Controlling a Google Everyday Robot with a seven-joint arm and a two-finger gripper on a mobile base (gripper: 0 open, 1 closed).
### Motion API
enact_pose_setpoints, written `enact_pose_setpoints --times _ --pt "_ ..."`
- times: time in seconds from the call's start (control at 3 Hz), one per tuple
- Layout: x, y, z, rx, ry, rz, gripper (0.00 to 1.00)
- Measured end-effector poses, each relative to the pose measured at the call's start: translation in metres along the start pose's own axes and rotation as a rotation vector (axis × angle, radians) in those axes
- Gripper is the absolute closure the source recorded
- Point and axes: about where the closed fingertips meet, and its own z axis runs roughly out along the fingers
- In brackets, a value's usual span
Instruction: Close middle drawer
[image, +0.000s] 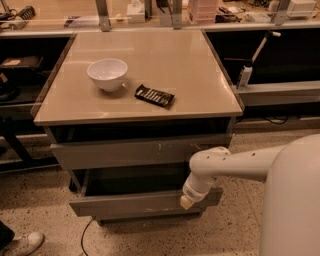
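The middle drawer (135, 203) is a wide grey drawer pulled out below the tabletop, its dark boxy interior (132, 181) open to view. Above it a similar grey drawer front (125, 152) with small pale scratch marks stands slightly out. My gripper (187, 201) is at the end of the white arm (225, 165), at the right end of the middle drawer's front panel and against or very near it. The arm's end covers that part of the panel.
A white bowl (107, 74) and a dark snack packet (154, 95) lie on the beige cabinet top (165, 55). Dark shelving stands left and right. A shoe (22, 243) is on the speckled floor at lower left. My white body (295, 200) fills the lower right.
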Motion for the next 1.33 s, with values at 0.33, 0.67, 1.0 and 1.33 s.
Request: enact_pose_setpoints --times 0.33,0.67,1.0,1.33 --pt "-0.011 -0.009 0.0 0.021 -0.012 -0.007 1.0" --pt "-0.018 -0.015 0.007 0.032 -0.007 -0.013 1.0" --pt "-0.026 -0.021 0.012 0.046 0.001 -0.021 1.0" --pt "-0.026 -0.021 0.012 0.046 0.001 -0.021 0.81"
